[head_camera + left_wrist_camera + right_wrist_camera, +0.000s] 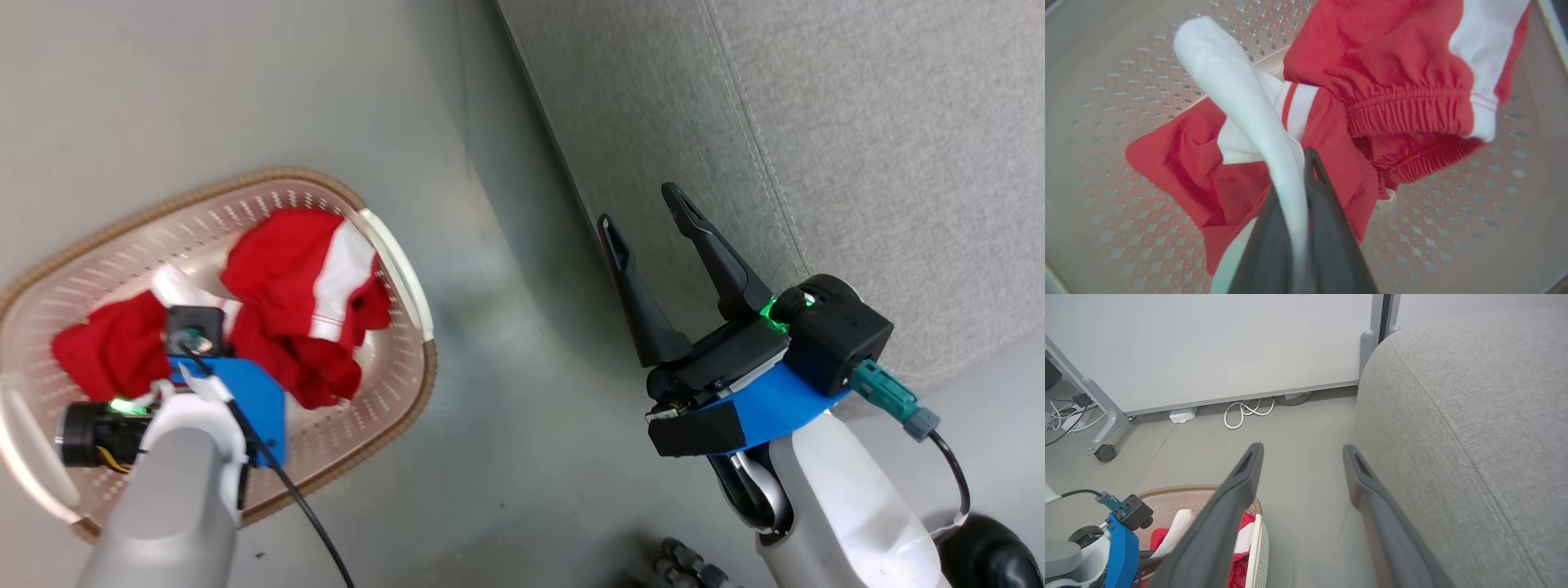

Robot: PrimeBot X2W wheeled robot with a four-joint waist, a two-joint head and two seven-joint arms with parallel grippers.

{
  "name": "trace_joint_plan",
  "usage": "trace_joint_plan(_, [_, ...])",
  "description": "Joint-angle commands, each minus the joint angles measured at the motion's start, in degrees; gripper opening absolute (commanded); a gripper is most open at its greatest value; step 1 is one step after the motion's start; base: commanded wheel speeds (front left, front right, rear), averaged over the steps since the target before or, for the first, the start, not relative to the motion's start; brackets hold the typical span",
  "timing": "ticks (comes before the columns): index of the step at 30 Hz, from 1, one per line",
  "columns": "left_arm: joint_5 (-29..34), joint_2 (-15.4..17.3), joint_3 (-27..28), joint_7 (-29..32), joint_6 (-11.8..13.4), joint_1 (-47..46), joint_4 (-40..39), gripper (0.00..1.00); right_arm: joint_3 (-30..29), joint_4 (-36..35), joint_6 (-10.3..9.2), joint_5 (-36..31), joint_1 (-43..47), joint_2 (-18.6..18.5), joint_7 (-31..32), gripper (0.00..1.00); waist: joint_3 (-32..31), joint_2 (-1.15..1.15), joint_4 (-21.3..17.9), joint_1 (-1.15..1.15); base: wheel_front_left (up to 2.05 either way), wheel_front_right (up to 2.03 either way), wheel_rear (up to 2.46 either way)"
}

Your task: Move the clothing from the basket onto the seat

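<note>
Head view: my left forearm (175,498) hides part of the basket (245,175), an oval of perforated cream plastic with a brown woven-look rim. The clothing (286,278) lies crumpled inside it, soft red with white panels. Right of the basket, the right gripper (638,206) is spread and empty beside the grey fabric seat (857,122).

Left wrist view: the left gripper (1298,175) is clamped on a white fold in the basket.

Right wrist view: the bottom edge cuts off the basket.
</note>
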Motion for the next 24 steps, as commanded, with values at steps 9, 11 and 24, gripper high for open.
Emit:
trace_joint_plan(9, [-0.62, -4.87, -2.5, -3.91, -2.27, 2.1, 3.5, 0.0, -1.88, 2.93, 0.01, -4.28, 3.24, -0.14, -0.2, 1.0, -14.96, 0.0, 7.94, 0.0, 0.0, 0.0, 0.0])
trace_joint_plan(11, [-1.02, -5.82, -2.95, -5.25, -3.03, 2.78, 4.27, 0.0, -2.26, 3.71, 0.01, -4.85, 4.45, -0.14, -0.2, 1.0, -17.83, 0.0, 9.16, 0.0, 0.0, 0.0, 0.0])
trace_joint_plan(24, [-4.67, -9.51, -5.7, -13.47, -7.9, 3.13, 5.44, 0.0, -2.57, 7.04, 0.01, -7.56, 10.3, -0.13, -0.2, 1.0, -31.5, 0.0, 15.01, 0.0, 0.0, 0.0, 0.0])
